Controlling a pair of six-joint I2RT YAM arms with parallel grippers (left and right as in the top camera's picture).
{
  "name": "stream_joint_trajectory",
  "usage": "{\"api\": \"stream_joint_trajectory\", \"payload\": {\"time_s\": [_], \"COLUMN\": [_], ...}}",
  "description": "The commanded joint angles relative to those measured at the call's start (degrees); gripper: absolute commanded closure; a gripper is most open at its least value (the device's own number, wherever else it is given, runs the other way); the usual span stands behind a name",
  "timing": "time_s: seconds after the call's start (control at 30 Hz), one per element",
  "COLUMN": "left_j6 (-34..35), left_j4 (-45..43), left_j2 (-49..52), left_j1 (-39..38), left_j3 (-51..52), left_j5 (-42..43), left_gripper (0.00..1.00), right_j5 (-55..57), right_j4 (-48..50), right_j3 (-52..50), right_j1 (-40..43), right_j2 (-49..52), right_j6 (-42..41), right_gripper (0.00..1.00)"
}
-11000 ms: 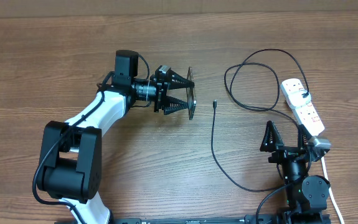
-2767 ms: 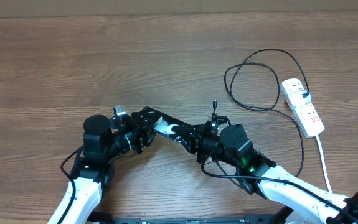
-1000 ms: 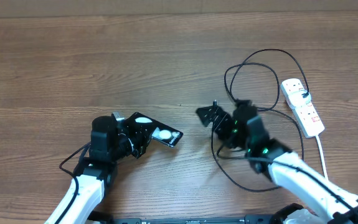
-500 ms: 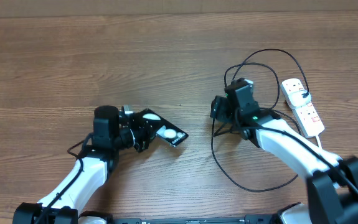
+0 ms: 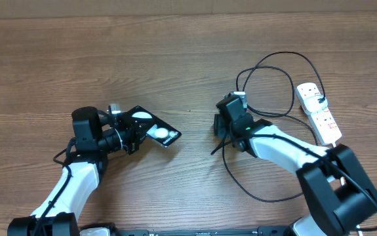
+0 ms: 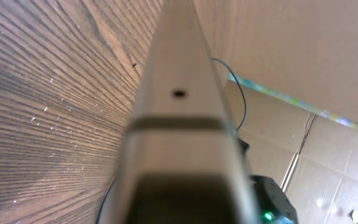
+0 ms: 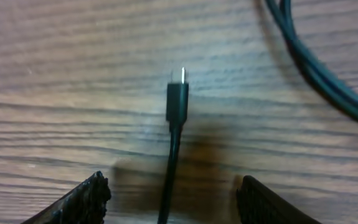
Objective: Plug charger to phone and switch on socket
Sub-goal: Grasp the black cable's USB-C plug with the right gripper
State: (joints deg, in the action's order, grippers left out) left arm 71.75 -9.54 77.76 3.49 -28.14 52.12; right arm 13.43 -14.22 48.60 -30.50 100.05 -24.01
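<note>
Directly ahead of the right tool (image 7: 172, 200), the plug (image 7: 177, 102) is lying on the worktop (image 7: 54, 74), long axis pointing away; jaws are standing wide, straddling the cable (image 7: 170, 163); left tool (image 5: 125, 133) is gripping the phone (image 5: 155, 129).

Wide bare counter (image 5: 175, 59) lies open between the phone (image 5: 152, 128) and the charger (image 7: 177, 102) plug, and along the far edge; its loops (crowding the socket (image 5: 319, 111)) clutter the right side.
</note>
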Motion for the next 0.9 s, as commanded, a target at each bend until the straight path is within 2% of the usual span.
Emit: {"api": "stream_joint_trajectory", "payload": {"time_s": [0.0, 0.03, 0.33, 0.5, 0.7, 0.87], "left_j6": [-3.1, -3.2, -3.2, -4.1, -6.4, -8.7], "left_j4": [-0.3, -0.3, -0.3, -0.3, -0.2, -0.4], "left_j2": [0.1, 0.2, 0.2, 0.2, 0.2, 0.2], "left_j1": [0.4, 0.4, 0.4, 0.4, 0.4, 0.5], "left_j3": [-1.4, -1.4, -1.4, -1.4, -1.4, -1.4], "left_j5": [4.1, 4.3, 3.9, 3.9, 5.5, 7.8], "left_gripper": [0.96, 0.96, 0.96, 0.96, 0.96, 0.96], "right_j5": [4.5, 4.3, -0.8, -4.0, -7.7, -13.7], "right_j4": [0.6, 0.7, -2.1, -4.5, -14.6, -28.5], "right_j3": [0.7, 0.7, 0.7, 0.9, 8.5, 20.4], "right_j1": [0.3, 0.3, -0.7, -0.7, 1.0, 2.5], "right_j2": [2.7, 3.3, 4.3, 4.8, 4.7, 2.4], "right_j6": [0.7, 0.7, 0.3, -0.4, -0.5, 5.1], "right_gripper": [0.35, 0.36, 0.71, 0.96, 0.96, 0.96]}}
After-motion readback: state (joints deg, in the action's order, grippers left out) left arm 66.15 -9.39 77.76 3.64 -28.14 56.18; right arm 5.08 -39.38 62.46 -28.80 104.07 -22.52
